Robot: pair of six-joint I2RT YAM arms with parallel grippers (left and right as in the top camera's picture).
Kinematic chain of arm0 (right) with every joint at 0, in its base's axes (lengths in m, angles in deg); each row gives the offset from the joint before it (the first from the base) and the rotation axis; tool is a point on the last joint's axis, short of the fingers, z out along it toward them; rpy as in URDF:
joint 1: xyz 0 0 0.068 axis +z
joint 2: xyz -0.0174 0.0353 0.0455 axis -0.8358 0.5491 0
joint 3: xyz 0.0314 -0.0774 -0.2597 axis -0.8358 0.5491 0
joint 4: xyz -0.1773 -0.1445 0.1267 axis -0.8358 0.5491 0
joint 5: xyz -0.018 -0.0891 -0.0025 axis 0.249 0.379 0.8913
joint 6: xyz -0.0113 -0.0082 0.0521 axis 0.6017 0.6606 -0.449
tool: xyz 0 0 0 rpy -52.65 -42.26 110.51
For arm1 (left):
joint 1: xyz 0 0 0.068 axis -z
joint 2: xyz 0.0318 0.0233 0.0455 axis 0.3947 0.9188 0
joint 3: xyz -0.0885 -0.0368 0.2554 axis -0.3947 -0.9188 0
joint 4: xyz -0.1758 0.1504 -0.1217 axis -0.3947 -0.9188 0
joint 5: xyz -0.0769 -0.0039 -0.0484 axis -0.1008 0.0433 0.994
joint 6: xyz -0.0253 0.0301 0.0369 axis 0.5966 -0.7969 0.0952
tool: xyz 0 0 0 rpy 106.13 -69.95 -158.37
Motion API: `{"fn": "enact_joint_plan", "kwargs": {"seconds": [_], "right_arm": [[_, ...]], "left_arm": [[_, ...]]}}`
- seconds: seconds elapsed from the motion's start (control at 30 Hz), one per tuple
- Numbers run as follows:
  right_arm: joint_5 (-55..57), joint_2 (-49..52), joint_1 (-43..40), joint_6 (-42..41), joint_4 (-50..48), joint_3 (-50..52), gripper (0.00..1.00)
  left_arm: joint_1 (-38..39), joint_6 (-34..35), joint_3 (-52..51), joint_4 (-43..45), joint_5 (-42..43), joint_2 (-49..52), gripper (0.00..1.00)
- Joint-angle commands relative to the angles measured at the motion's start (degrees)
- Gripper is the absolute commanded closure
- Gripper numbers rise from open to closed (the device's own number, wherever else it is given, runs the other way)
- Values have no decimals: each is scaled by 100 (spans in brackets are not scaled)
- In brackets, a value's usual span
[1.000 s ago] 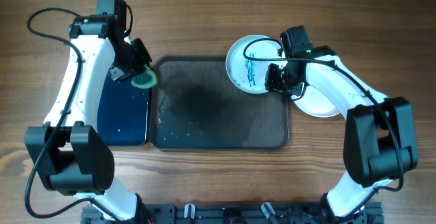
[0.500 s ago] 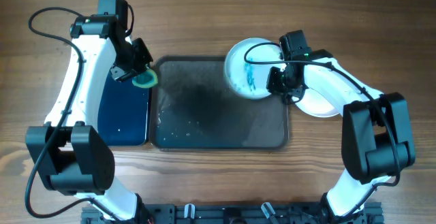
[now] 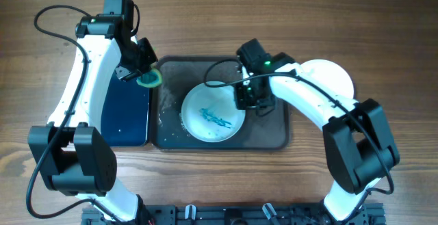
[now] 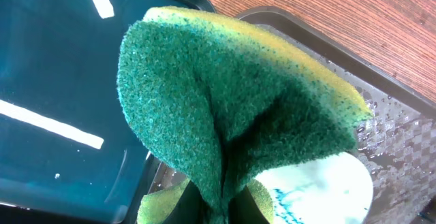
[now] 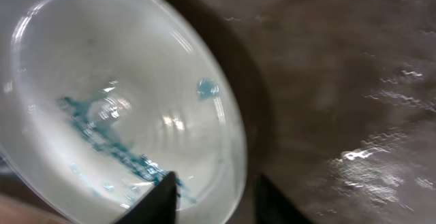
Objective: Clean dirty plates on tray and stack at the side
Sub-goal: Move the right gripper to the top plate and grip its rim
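Observation:
A white plate (image 3: 213, 113) with blue-teal smears lies flat in the middle of the dark grey tray (image 3: 268, 133). My right gripper (image 3: 245, 96) is at its right rim. In the right wrist view the plate (image 5: 102, 101) fills the left side. The right gripper (image 5: 214, 198) is open, one finger over the plate's inside and one outside the rim, with gaps on both sides. My left gripper (image 3: 142, 76) hovers over the tray's far left corner, shut on a folded green and yellow sponge (image 4: 231, 101). A clean white plate (image 3: 333, 76) rests on the table to the right.
A narrower tray with a blue inside (image 3: 123, 112) lies against the grey tray's left side. The grey tray's surface (image 5: 340, 81) shows wet droplets. Bare wooden table (image 3: 383, 40) surrounds both trays.
My right gripper brought the smeared plate from the tray's far right corner down to the tray's middle, and its jaws have opened off the rim. The left arm barely shifted.

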Motion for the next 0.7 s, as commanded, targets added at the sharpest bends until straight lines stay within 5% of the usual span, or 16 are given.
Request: {"fn": "enact_joint_plan", "kwargs": {"seconds": [0.0,0.27,0.6,0.67], "right_arm": [[-166,33,74,544,-72,-98,55],[968,85,44,3248,-922,-98,43],[391,640,39,3849,-1161,-98,41],[308,846,39,3766,-1200,-98,50]], "left_arm": [[35,-70,98,20,66,-125,96],[35,-68,98,85,66,-125,96],[37,39,98,280,68,-125,96],[37,61,98,326,68,-125,96]]}}
